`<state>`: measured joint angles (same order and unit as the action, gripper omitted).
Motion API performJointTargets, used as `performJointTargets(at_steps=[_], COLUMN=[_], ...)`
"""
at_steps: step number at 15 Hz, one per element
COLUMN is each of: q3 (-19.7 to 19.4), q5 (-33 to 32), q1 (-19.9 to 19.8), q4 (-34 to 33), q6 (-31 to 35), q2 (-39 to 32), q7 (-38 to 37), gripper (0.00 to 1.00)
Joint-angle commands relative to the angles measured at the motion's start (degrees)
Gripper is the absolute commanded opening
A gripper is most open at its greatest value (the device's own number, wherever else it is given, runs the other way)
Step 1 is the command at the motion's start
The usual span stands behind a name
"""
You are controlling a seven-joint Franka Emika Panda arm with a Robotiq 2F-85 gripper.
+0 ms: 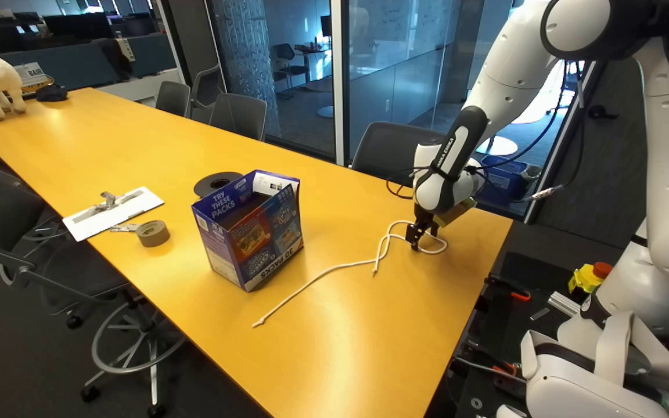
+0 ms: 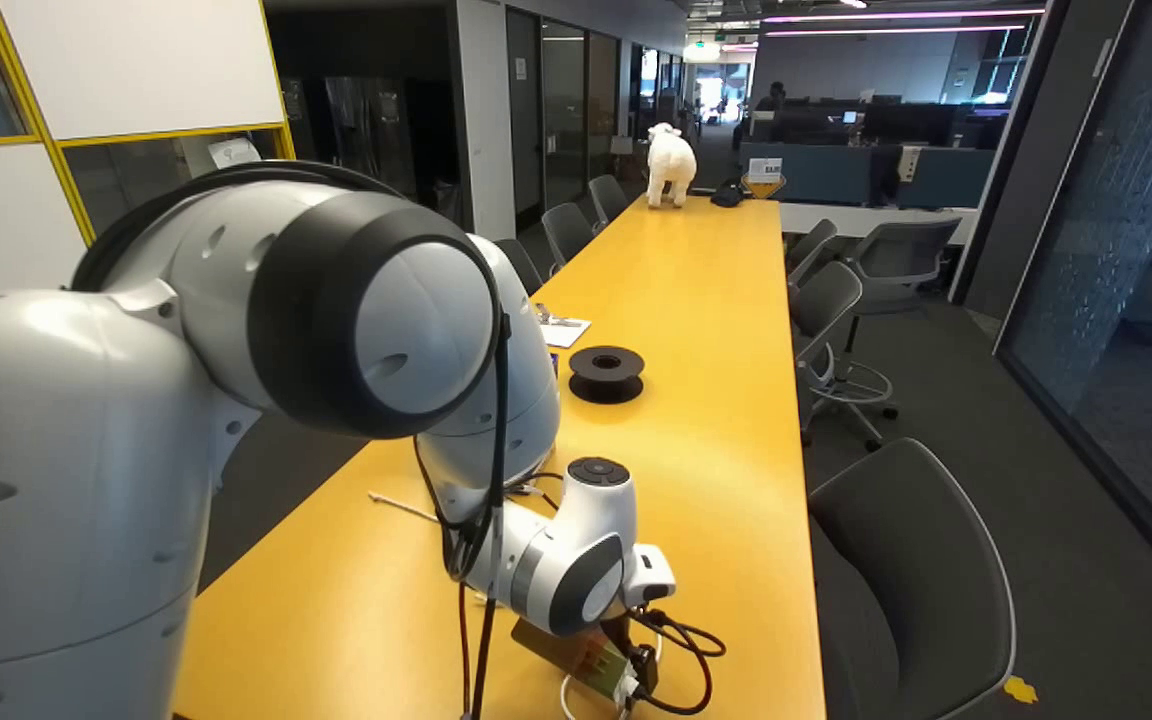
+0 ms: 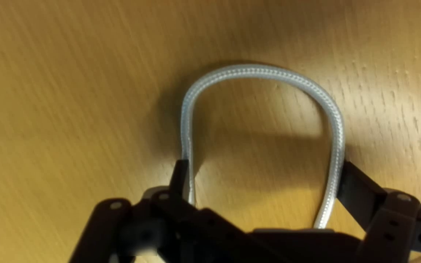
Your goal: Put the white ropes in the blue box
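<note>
A thin white rope point(image 1: 311, 281) lies on the table, with one end trailing toward the box and the rest bunched in loops under my gripper point(image 1: 423, 238). I cannot tell whether it is one rope or two. In the wrist view the rope point(image 3: 254, 71) makes a loop between the spread fingers of my gripper point(image 3: 264, 164). It runs along the inside of each finger, and the fingers are open near the tabletop. The blue box point(image 1: 266, 244) stands open-topped at mid-table, away from the gripper. In an exterior view the arm hides nearly all of it; a rope end point(image 2: 401, 506) shows there.
A black spool point(image 1: 216, 183) stands behind the box; it also shows in an exterior view point(image 2: 606, 375). A brown tape roll point(image 1: 153, 233) and a white clipboard point(image 1: 112, 212) lie near the table's edge. Chairs point(image 1: 238, 116) line both sides. A toy sheep point(image 2: 671, 165) stands at the far end.
</note>
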<state>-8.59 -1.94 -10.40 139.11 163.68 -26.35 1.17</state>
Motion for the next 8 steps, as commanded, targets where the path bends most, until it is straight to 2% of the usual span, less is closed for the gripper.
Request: performJointTargets(at_steps=[1, 8], q3=[-1.0, 3.4], q5=[-0.6, 2.1], q1=[0.5, -4.9], q4=[-0.9, -0.2], q6=[1.9, 4.9], q2=[-2.4, -3.0], q7=[0.4, 5.6], gripper=[1.00, 1.00])
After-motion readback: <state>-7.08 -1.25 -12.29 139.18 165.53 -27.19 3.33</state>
